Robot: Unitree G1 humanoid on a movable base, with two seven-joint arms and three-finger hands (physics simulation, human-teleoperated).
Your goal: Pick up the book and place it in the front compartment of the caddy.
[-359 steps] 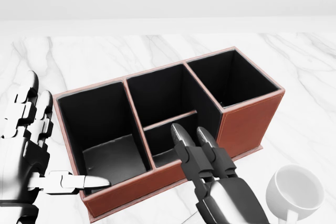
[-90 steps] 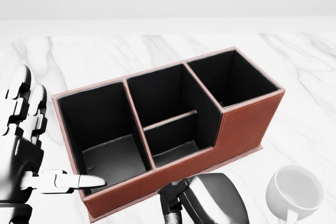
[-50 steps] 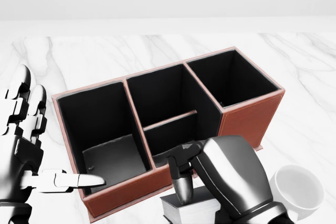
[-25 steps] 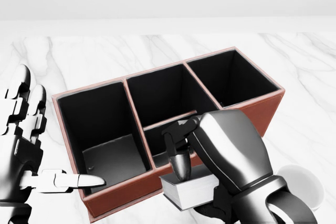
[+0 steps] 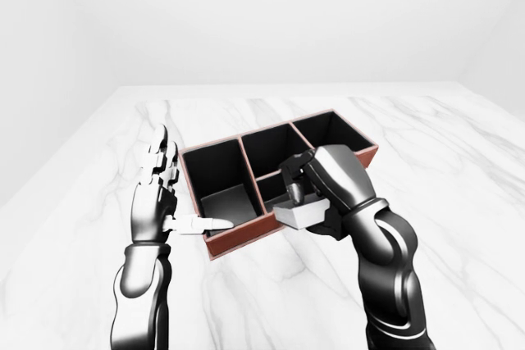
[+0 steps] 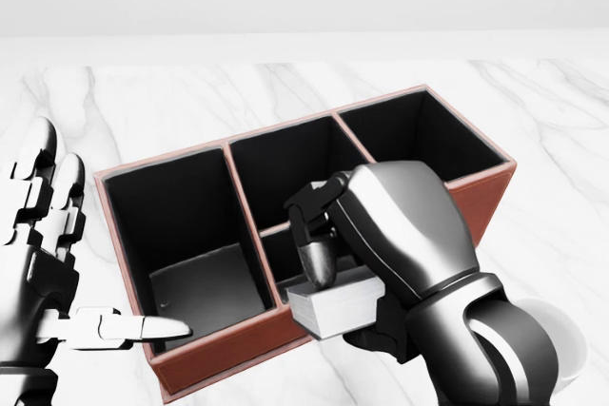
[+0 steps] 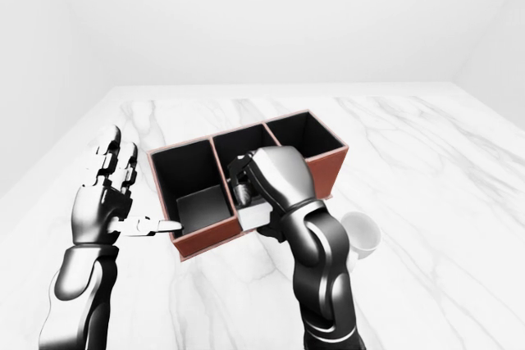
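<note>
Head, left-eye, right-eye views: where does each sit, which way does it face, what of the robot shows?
Head view: on the head, tilted down close over the caddy; right hand grips the book, left hand open.
Left-eye view: on the head, wider, looking down across the marble table; both arms show.
Right-eye view: the same, shifted sideways; cup visible.
The eye views share nearly one picture.

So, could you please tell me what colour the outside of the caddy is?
The caddy is reddish-brown outside, black inside; the head view shows it best.
</note>
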